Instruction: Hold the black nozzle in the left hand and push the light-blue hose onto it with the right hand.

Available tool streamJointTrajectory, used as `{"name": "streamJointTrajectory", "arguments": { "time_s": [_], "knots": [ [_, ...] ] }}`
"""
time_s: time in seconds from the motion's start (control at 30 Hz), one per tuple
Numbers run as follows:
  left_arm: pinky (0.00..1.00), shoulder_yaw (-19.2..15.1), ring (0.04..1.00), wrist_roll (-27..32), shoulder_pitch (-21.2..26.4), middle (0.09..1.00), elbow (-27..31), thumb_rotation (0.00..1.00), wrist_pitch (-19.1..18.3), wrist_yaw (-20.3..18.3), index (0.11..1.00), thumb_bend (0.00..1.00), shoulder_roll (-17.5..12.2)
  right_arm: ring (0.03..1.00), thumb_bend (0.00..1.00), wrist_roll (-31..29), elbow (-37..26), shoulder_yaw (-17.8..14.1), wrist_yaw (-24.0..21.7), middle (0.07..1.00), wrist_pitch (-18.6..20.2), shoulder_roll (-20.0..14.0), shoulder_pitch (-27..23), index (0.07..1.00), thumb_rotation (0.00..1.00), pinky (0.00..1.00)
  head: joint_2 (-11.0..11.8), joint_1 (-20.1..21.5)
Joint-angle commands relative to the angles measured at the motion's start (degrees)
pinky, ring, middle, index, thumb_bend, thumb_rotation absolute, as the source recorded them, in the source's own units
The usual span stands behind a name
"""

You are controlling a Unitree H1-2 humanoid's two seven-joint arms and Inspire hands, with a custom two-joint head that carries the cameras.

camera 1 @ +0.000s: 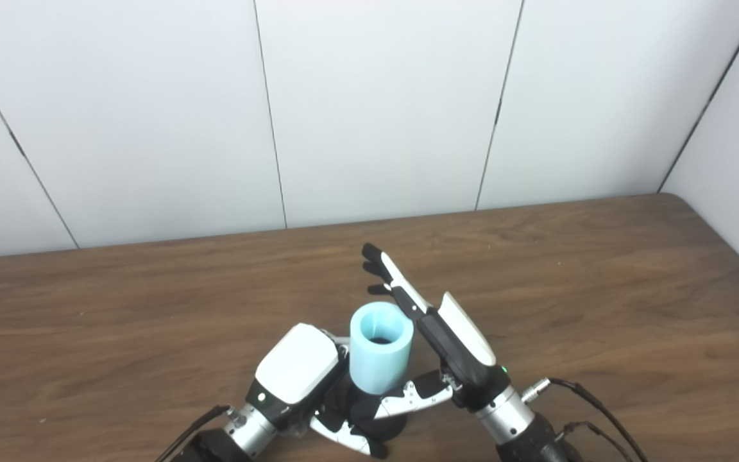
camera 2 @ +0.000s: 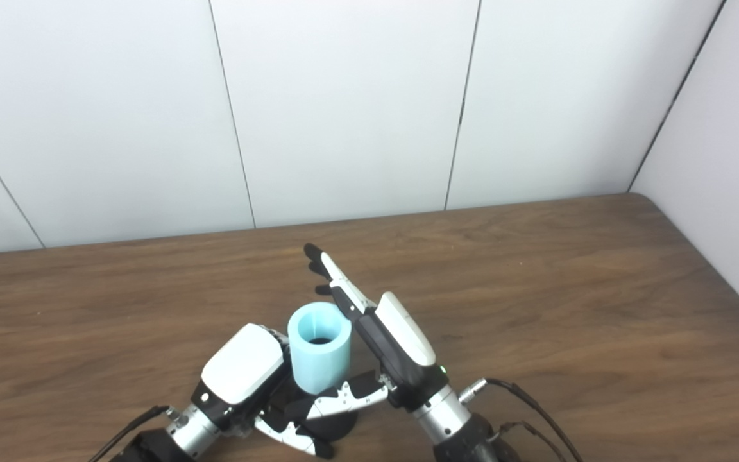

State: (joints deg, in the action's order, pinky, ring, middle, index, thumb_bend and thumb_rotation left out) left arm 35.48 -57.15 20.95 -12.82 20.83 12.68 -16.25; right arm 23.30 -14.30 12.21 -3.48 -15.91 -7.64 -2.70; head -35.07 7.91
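Wood-grain table (camera 1: 151,308); smooth cylindrical light-blue hose (camera 1: 379,350) stands upright.

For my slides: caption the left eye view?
Light-blue hose upright between left hand and open right hand over wooden table.

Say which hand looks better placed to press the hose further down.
Right, probably. The right hand stands open beside the light-blue hose, fingers free, while the left hand is wrapped low around the black nozzle under it.
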Motion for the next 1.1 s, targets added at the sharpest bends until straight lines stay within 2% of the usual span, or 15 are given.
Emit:
{"name": "streamJointTrajectory", "arguments": {
  "time_s": [0.0,0.17,0.3,0.37,0.43,0.47,0.57,0.63,0.7,0.8,0.97,1.07],
  "knots": [
    [0.11,1.49,0.160,-1.75,-2.32,0.471,-1.82,0.00,-0.22,-1.81,0.480,0.53,-0.82,0.962,1.00,-0.39,-0.95,0.10,-0.13,1.000,-1.42,-0.08,-0.33,1.000,0.45,0.82,-0.04,0.02],
    [0.12,1.67,0.172,-2.16,-2.18,0.471,-2.02,0.00,-0.11,-1.44,0.480,0.53,-0.88,0.974,1.00,-0.37,-0.55,-0.14,0.98,1.000,-3.17,0.14,-0.36,1.000,0.45,0.83,-0.04,0.02],
    [0.13,1.62,0.183,-1.78,-2.11,0.471,-2.39,0.00,-0.11,-1.59,0.481,0.53,-0.74,0.983,1.00,-3.29,0.42,-0.77,1.87,1.000,-4.70,0.78,-0.26,1.000,0.41,0.85,0.17,-0.01],
    [0.13,1.62,0.179,-1.73,-2.07,0.471,-2.64,0.00,0.10,-1.22,0.480,0.52,-0.67,0.977,1.00,-5.06,1.27,-1.37,2.89,1.000,-6.68,1.42,-0.16,1.000,0.40,0.85,0.24,-0.03],
    [0.11,1.65,0.164,-1.79,-2.04,0.471,-2.76,0.00,0.20,-1.05,0.480,0.53,-0.67,0.942,0.99,-6.10,2.29,-2.05,4.23,0.991,-9.53,2.12,-0.12,0.992,0.41,0.81,0.24,-0.03],
    [0.11,1.64,0.161,-1.84,-2.05,0.471,-2.75,0.00,0.13,-1.06,0.480,0.53,-0.69,0.933,0.99,-4.93,2.71,-1.85,7.88,0.987,-10.42,2.29,-0.17,0.988,0.41,0.80,0.24,-0.03],
    [0.11,1.69,0.159,-1.99,-1.86,0.471,-3.33,0.00,0.13,-0.72,0.480,0.53,-0.60,0.889,0.92,-2.31,3.54,-0.42,16.55,0.951,-11.01,1.56,-0.74,0.956,0.53,0.74,0.57,0.13],
    [0.11,1.75,0.158,-1.92,-1.72,0.471,-3.75,0.00,0.23,-0.50,0.480,0.53,-0.52,0.901,0.88,-1.05,3.89,0.88,20.93,0.966,-11.01,0.27,-1.46,0.972,0.58,0.75,0.82,0.15],
    [0.12,1.84,0.170,-1.84,-1.58,0.471,-4.07,0.00,0.30,-0.52,0.480,0.53,-0.46,0.913,0.89,-0.74,3.72,0.62,22.69,0.982,-11.01,-0.54,-2.01,0.988,0.63,0.75,1.11,0.09],
    [0.12,1.92,0.172,-1.78,-1.48,0.471,-4.30,0.00,0.21,-0.76,0.480,0.53,-0.37,0.921,0.94,-2.21,3.11,0.11,22.68,0.994,-10.99,-1.27,-2.54,0.999,0.69,0.75,1.39,-0.03],
    [0.12,1.91,0.170,-1.63,-1.52,0.471,-4.37,0.00,0.21,-0.80,0.480,0.53,-0.30,0.947,0.99,-6.07,0.87,-1.12,19.80,1.000,-10.97,-1.61,-3.00,1.000,0.71,0.78,1.41,-0.03],
    [0.12,1.92,0.169,-1.67,-1.54,0.471,-4.27,0.00,-0.01,-1.07,0.480,0.53,-0.27,0.949,1.00,-6.38,-1.01,-1.90,19.15,1.000,-11.00,-1.94,-3.58,1.000,0.73,0.78,1.25,-0.03]
  ]
}}
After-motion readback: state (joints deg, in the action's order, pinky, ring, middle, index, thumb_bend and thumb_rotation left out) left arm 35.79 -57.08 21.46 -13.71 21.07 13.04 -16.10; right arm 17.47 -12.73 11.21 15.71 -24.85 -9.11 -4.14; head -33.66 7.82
